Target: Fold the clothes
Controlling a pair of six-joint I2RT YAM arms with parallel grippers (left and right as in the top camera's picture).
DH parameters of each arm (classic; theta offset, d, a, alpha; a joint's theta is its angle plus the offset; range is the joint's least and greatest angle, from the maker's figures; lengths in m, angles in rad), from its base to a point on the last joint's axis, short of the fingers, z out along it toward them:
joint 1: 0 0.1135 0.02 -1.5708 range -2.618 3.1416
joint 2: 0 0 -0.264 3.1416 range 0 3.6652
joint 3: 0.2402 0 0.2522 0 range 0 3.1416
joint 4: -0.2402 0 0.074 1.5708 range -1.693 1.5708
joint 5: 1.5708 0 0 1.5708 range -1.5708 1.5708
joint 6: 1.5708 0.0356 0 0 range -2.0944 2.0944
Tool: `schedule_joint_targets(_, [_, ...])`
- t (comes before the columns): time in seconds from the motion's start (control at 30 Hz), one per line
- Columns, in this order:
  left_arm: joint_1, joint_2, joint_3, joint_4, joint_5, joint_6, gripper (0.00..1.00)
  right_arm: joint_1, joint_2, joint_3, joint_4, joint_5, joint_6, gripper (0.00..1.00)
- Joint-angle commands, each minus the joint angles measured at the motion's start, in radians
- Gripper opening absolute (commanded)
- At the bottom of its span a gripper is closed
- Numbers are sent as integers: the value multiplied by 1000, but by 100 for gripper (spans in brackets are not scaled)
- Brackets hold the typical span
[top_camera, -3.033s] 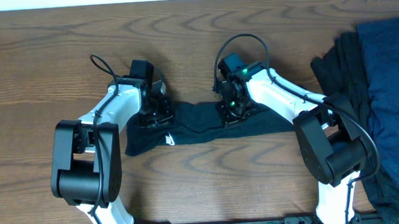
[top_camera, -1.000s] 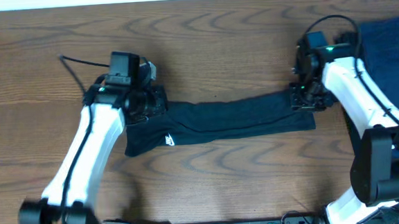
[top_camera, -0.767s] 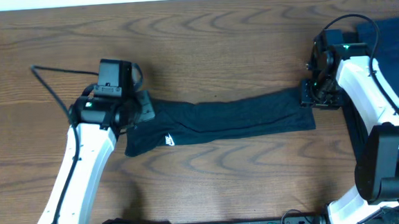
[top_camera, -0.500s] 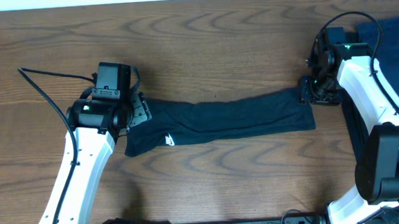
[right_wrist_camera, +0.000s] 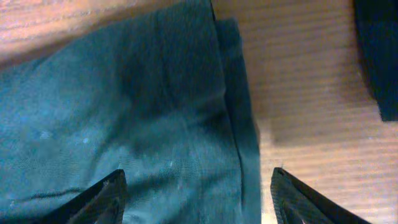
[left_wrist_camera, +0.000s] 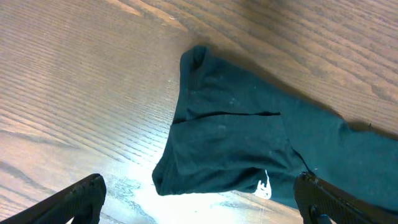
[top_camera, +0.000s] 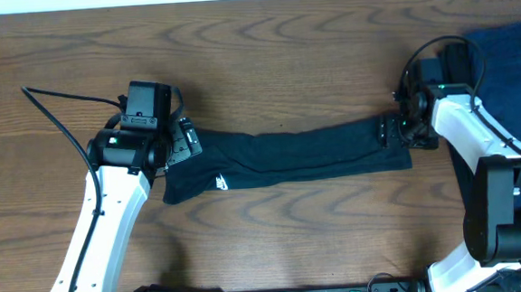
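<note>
A black T-shirt [top_camera: 297, 155] lies on the table folded into a long flat strip, with its small white logo [top_camera: 221, 180] near the left end. My left gripper [top_camera: 184, 143] hovers over that left end, open and empty. In the left wrist view the shirt's end [left_wrist_camera: 236, 143] and logo [left_wrist_camera: 263, 185] lie between and beyond the spread fingers [left_wrist_camera: 81, 200]. My right gripper [top_camera: 392, 131] is over the strip's right end, also open. In the right wrist view its fingertips [right_wrist_camera: 104, 198] straddle the shirt's edge [right_wrist_camera: 155, 106]. More clothes [top_camera: 509, 54], navy and black, are heaped at the far right.
The heap of clothes [right_wrist_camera: 376, 56] lies just right of the right gripper and runs down the table's right side behind the right arm [top_camera: 478, 142]. A black cable [top_camera: 58, 97] loops out left of the left arm. Bare wooden table [top_camera: 283, 63] surrounds the strip.
Both arms moved apart to the ends of the shirt's long strip, and both grippers opened and let go. The right gripper shifted slightly left over the shirt's end.
</note>
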Motion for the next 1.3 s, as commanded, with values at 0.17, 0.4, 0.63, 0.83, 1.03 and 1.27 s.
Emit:
schedule_joint_targets(0.17, [-2, 7, 3, -4, -16, -5, 98, 14, -17, -106, 147, -5, -47, 68])
schedule_joint_targets(0.4, [-2, 7, 3, -4, -16, -5, 98, 21, -17, -111, 146, -4, -47, 70])
schedule_joint_targets(0.63, [-2, 7, 3, -4, -16, -5, 98, 20, -17, -110, 145, -4, -47, 70])
schedule_joint_targets(0.83, [-1, 7, 3, -4, -16, -5, 98, 17, -17, -110, 143, 4, -54, 71])
schedule_joint_targets(1.03, [-2, 7, 3, -4, -16, -5, 98, -4, -17, -110, 146, -3, -74, 73])
schedule_joint_targets(1.27, [-2, 7, 3, -4, -16, -5, 98, -11, -17, -109, 155, -4, -85, 72])
